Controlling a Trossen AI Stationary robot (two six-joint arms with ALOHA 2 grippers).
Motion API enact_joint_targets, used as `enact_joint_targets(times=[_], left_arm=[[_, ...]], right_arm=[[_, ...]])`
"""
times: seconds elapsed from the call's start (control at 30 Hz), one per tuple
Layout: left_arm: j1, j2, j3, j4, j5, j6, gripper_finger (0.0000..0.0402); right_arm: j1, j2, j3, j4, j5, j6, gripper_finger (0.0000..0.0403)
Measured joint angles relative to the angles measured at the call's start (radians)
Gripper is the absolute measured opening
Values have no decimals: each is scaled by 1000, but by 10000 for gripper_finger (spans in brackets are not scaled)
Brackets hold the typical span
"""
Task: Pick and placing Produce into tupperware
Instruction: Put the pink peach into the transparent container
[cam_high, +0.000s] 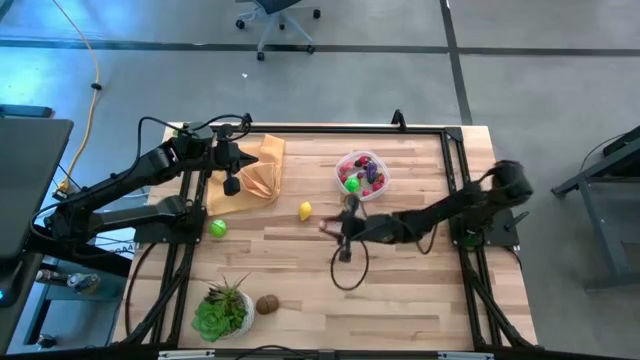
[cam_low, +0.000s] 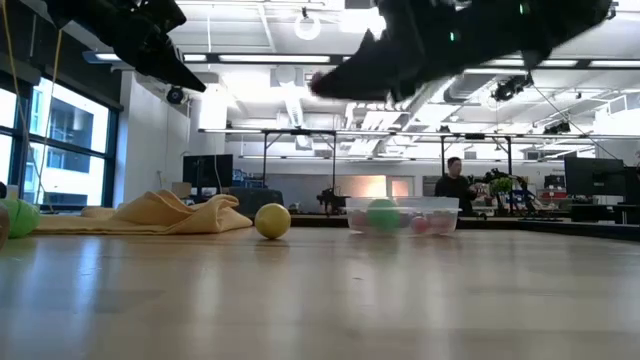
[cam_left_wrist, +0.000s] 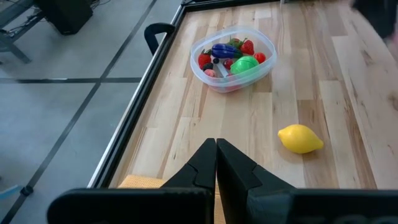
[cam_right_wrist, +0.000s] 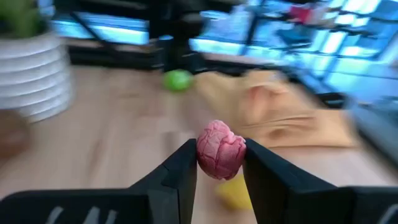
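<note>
Mid-table, a little right of centre: right gripper (cam_high: 328, 226) hangs above the wood, fingers closed partway on a small pink, wrinkled piece of produce (cam_right_wrist: 221, 150), pinched between the two pads. Motion blur in the right wrist view suggests the arm is travelling.

Tupperware (cam_high: 361, 172) sits toward the far edge, just beyond the right gripper, already holding red, green and purple pieces. Loose on the table: yellow lemon (cam_high: 305, 210) left of the gripper, green ball (cam_high: 218, 228) near the left edge, brown piece (cam_high: 267, 304) near side, beside the potted plant (cam_high: 222, 311).

Left gripper (cam_left_wrist: 216, 163) shut, holding nothing, over the tan-orange cloth (cam_high: 252, 176) at far left. Waiting.

Risks, as judged:
- Pink piece is rounded and gripped at the finger ends only; a quick swing could squeeze it out.
- Tub is crowded; a drop from height may bounce the piece off the heap and over the rim.
- Tub is light; a low approach clipping its wall would shove it toward the far edge.
</note>
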Motion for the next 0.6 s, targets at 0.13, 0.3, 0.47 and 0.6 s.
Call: enact_joint_targets(times=[0.13, 0.3, 0.47, 0.6], left_arm=[[0, 0, 0, 0, 0, 0, 3], [0, 0, 0, 0, 0, 0, 3], [0, 0, 0, 0, 0, 0, 3], [0, 0, 0, 0, 0, 0, 3]], right_arm=[[-75, -145, 0, -120, 101, 11, 107], [-233, -301, 1, -362, 99, 140, 107], [-430, -353, 1, -580, -57, 309, 107], [-556, -329, 1, -684, -213, 429, 107]])
